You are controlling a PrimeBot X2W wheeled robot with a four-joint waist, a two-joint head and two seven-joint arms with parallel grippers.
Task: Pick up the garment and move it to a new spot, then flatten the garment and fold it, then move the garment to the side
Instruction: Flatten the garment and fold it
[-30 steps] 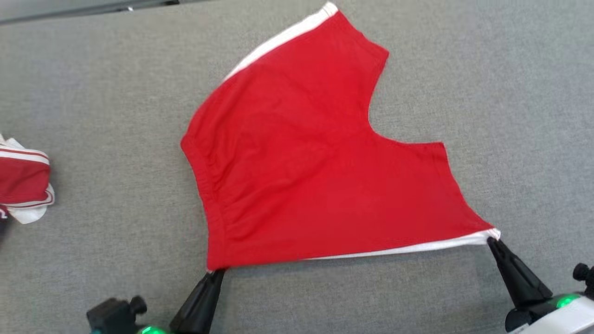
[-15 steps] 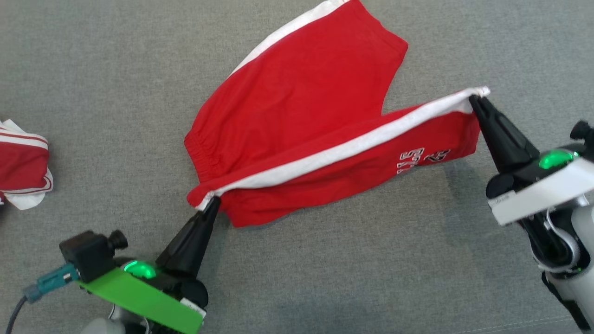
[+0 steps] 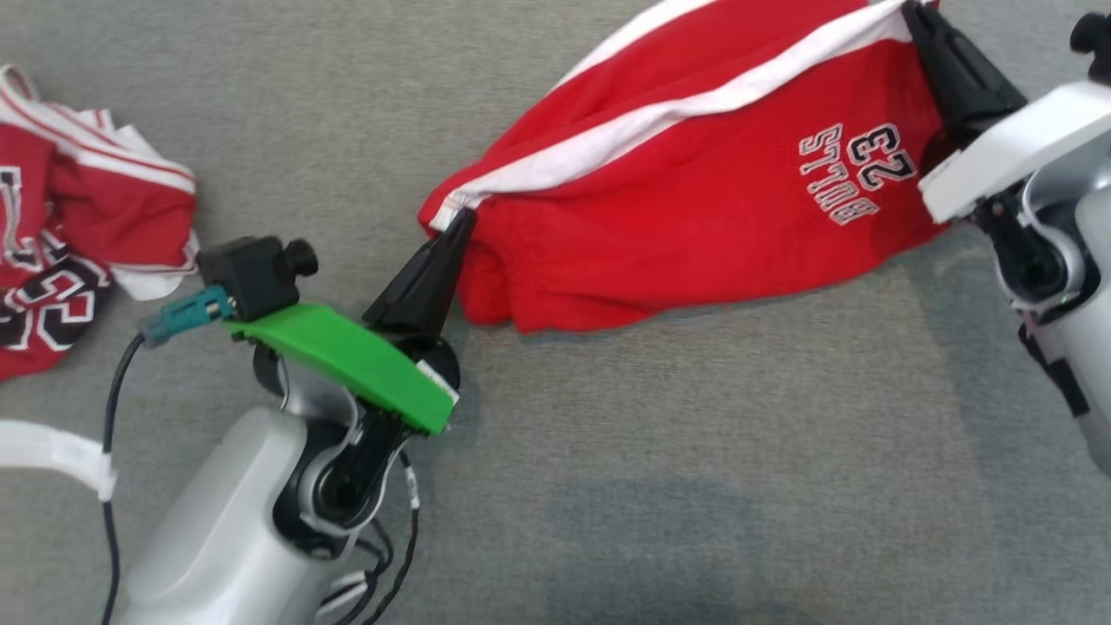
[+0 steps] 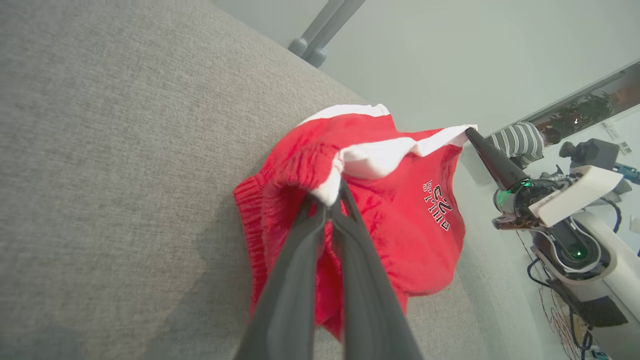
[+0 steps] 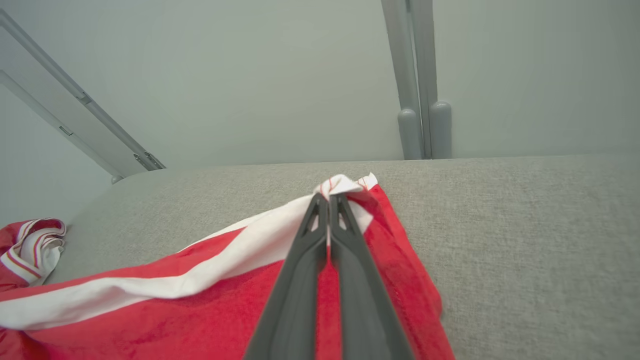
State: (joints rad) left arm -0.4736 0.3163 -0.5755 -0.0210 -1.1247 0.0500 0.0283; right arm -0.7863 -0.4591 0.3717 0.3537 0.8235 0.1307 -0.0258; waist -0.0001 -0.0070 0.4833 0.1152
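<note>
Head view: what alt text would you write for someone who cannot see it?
The left gripper and right gripper each pinch one end of the white-striped edge of the red shorts, lifted over a grey surface. A crumpled red-and-white garment lies at far left.

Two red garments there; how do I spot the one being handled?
On the grey surface, red shorts stretch between the left gripper and right gripper. Unlike the crumpled jersey lying loose to the left, they carry two broad white stripes.

Red shorts (image 3: 677,226) bar the middle, jersey (image 3: 78,217) the left; near surface (image 3: 694,486) open.
</note>
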